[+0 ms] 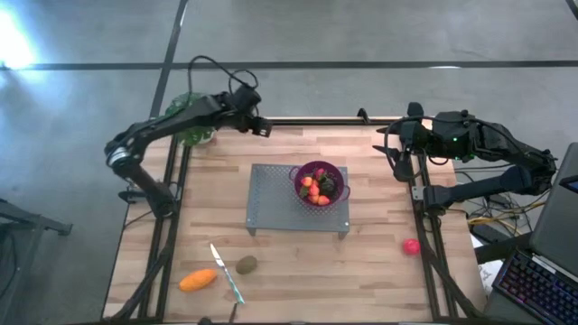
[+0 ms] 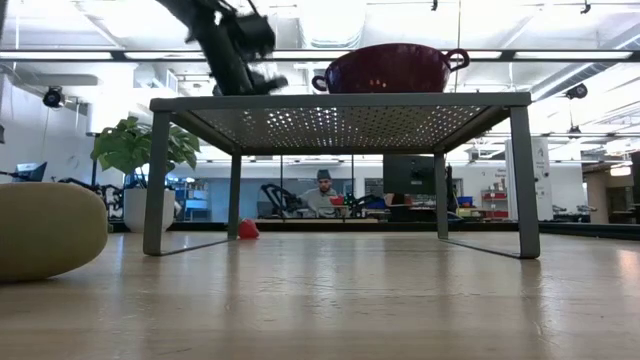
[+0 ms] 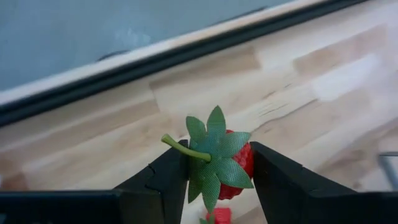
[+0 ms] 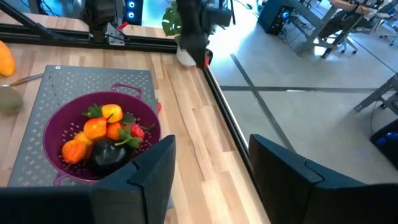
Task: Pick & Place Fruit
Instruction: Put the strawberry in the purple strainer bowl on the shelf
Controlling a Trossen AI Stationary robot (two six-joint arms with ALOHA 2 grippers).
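Left gripper (image 3: 217, 180), upper left of the high view, clamps 1 strawberry (image 3: 227, 168) between its 2 fingers. Right gripper (image 4: 211, 168), upper right, stands open, empty. Purple bowl (image 1: 319, 183) at centre holds perhaps 6 fruits.

A robotics lab or open workshop hall: the butcher-block table (image 1: 298, 262) stands on a polished concrete floor (image 1: 361, 36). Beyond it, under strip ceiling lights (image 2: 560, 55), a seated person (image 2: 322, 194) works among monitors (image 2: 408, 175) and other benches (image 4: 348, 12).
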